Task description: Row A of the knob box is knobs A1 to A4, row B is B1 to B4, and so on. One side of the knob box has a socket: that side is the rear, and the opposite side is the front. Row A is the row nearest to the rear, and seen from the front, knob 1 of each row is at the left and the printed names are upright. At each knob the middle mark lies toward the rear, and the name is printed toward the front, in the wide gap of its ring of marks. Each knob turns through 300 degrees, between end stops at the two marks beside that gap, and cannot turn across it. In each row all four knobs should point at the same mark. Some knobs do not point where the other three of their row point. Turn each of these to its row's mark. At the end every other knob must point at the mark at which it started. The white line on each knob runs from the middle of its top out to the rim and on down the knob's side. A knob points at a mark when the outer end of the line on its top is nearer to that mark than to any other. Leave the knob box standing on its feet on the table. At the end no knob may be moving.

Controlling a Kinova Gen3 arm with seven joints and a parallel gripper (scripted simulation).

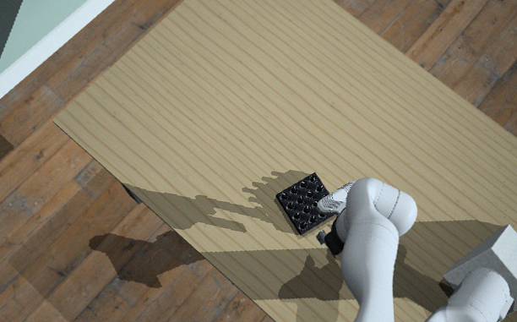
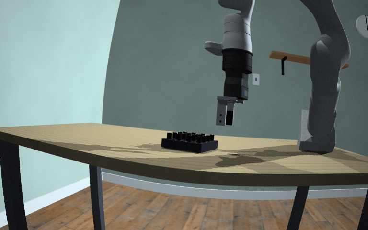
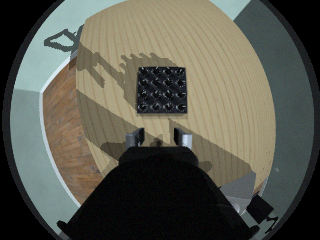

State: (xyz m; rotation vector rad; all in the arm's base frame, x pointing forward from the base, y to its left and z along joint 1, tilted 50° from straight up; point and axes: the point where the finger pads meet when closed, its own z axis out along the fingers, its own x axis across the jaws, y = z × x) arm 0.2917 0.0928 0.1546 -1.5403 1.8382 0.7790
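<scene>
the black knob box sits flat on the wooden table, its knobs upward. the tool hangs above the table, beside the box and clear of it, fingers wide apart with nothing between them. i cannot tell the knobs' marks.

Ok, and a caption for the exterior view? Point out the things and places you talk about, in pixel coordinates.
Open pincer (image 1: 322,239) (image 2: 224,124) (image 3: 159,134) hanging above the table (image 1: 216,69) (image 2: 89,135) (image 3: 215,65), higher than the black knob box (image 1: 283,205) (image 2: 181,145) (image 3: 162,88) standing on it.

Wht rounded arm, blk wrist, gry fingers w/ 2 dots.
</scene>
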